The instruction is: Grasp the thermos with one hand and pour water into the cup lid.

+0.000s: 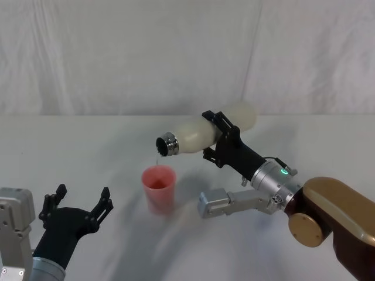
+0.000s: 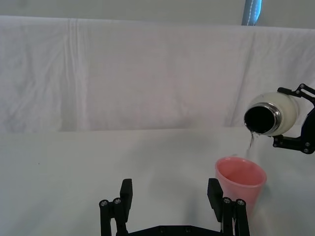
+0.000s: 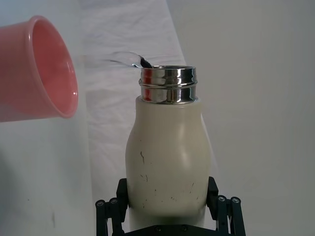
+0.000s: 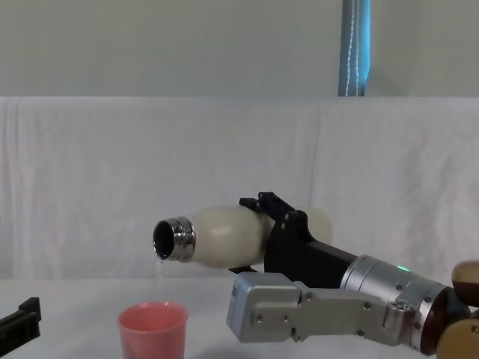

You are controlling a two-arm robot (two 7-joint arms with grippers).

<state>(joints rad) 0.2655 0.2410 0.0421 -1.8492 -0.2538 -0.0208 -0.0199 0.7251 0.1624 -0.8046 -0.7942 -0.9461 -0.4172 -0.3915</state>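
My right gripper point(image 1: 221, 139) is shut on the cream-white thermos point(image 1: 202, 134), which lies tipped almost level in the air with its steel neck point(image 1: 167, 144) pointing left. A thin stream of water falls from the neck point(image 2: 268, 118) into the pink cup lid point(image 1: 159, 188), which stands upright on the white table just below and left of the neck. The thermos point(image 3: 167, 167) sits between the black fingers point(image 3: 222, 214), with the cup lid point(image 3: 34, 69) off to the side. My left gripper point(image 1: 79, 206) rests open near the front left of the table, a short way left of the cup lid point(image 2: 240, 184).
A white cloth covers the table point(image 1: 88, 152) and hangs as a backdrop behind it. A blue-grey pole point(image 4: 355, 48) rises behind the backdrop. Free table surface lies to the left and behind the cup lid.
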